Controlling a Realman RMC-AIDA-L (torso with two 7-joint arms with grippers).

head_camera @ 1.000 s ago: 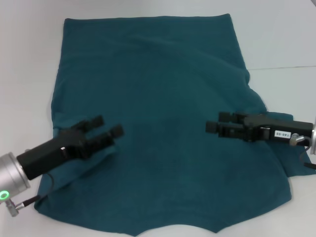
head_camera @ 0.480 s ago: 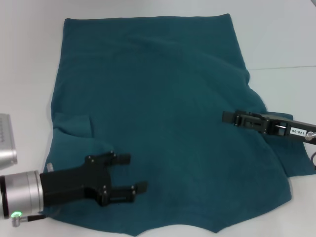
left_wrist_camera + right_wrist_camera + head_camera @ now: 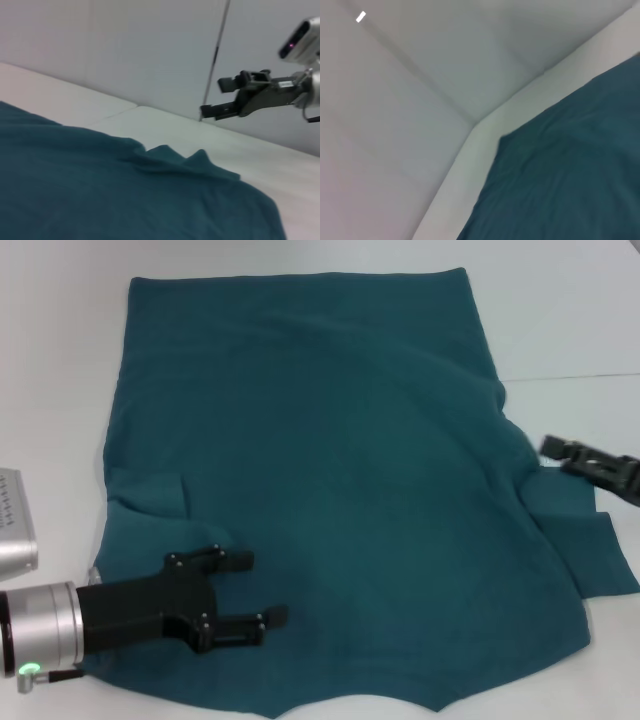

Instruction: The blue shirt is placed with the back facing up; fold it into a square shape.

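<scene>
While the blue shirt (image 3: 320,490) lies flat across the table (image 3: 560,320), the left gripper (image 3: 250,590) hovers spread over its near-left corner; only the left wrist view shows the right gripper (image 3: 212,97) raised, fingers apart.

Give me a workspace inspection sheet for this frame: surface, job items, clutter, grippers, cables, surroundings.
Surface: white table, seam line on the robot's right.
Job's things: blue shirt lies spread flat, not yet folded to a square; both sleeves tucked or creased at its sides; right sleeve flap pokes out.
Clutter: none; grey device at the left edge of the head view is part of the robot's left arm.
Grippers: left gripper over the shirt's lower left, fingers open, empty. Right gripper at the shirt's right edge, raised, fingers open in the left wrist view.
Cables: dark cable at the right gripper's wrist.
Surroundings: plain pale wall panels.
</scene>
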